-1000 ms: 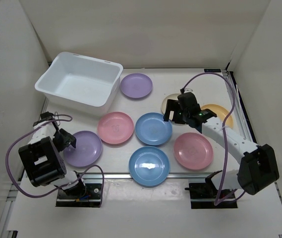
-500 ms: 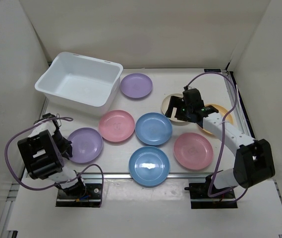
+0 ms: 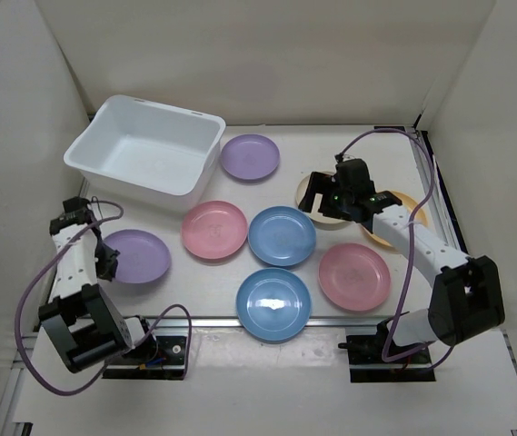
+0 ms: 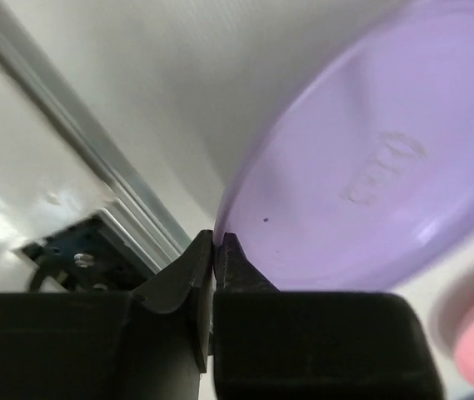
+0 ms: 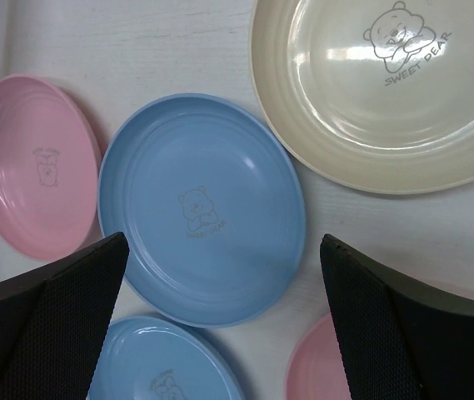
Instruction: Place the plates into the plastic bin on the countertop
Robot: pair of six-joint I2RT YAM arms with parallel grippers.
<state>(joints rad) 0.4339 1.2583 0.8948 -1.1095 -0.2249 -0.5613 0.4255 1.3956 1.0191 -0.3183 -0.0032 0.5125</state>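
Okay, left tool (image 4: 213, 242) has snapped shut on the purple plate (image 3: 140, 257) rim, plate now further left above the counter (image 3: 349, 145), outside the bin (image 3: 205, 159); right tool (image 5: 224, 267) open above cream plate (image 5: 386, 108).

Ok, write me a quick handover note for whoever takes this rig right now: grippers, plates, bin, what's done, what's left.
Left gripper: shut on the rim of the near purple plate.
Right gripper: open, holding nothing, over the cream plate's edge.
Plastic bin: far left of the countertop, nothing inside.
Done: first plate gripped, none binned.
Left: all eight plates, the other seven lying on the countertop.
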